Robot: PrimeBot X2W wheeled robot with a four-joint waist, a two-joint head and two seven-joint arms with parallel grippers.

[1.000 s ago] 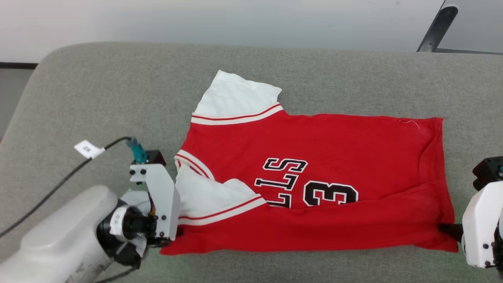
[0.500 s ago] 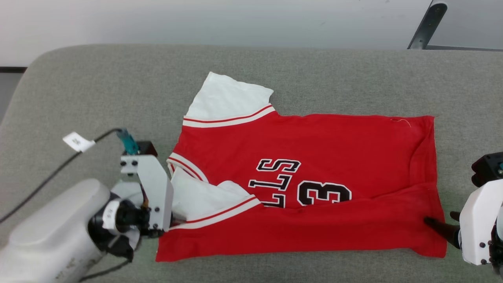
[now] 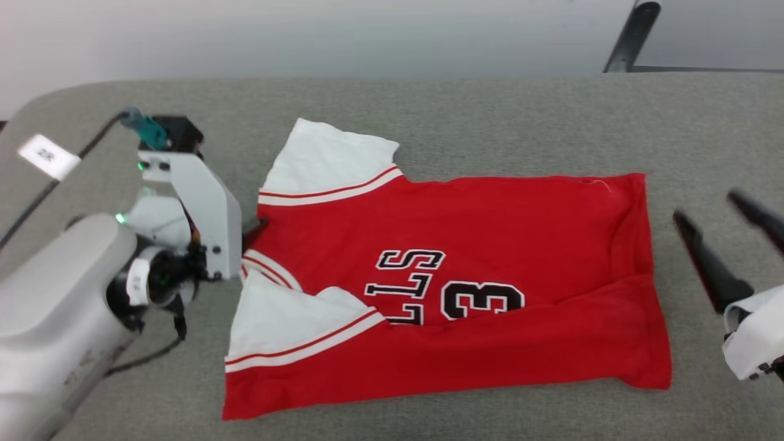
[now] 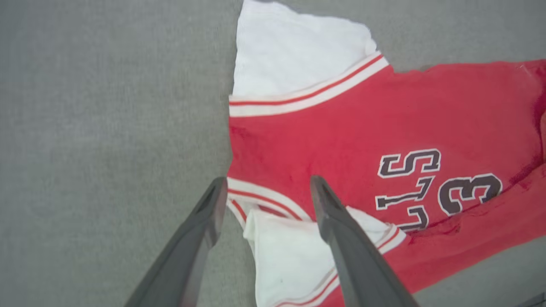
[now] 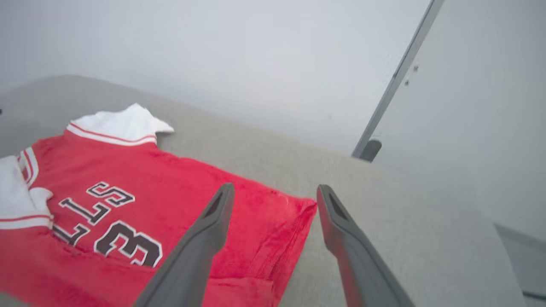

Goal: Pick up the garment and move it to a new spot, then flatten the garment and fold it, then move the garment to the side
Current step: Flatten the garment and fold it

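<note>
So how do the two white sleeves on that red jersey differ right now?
The far white sleeve lies spread flat on the grey cushion, pointing away from the red jersey body; the near white sleeve is folded inward over that red body and creased. Both end in red-and-white striped seams.

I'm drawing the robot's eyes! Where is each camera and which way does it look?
Left wrist: sits behind the open left gripper, looking down at the red shirt, sleeve end.
Right wrist: sits behind the open right gripper, looking over the shirt's hem toward the wall.
Head: up top, looking down on the grey cushion; both grippers show at its sides.
Shared: all three see the shirt's number 3.
</note>
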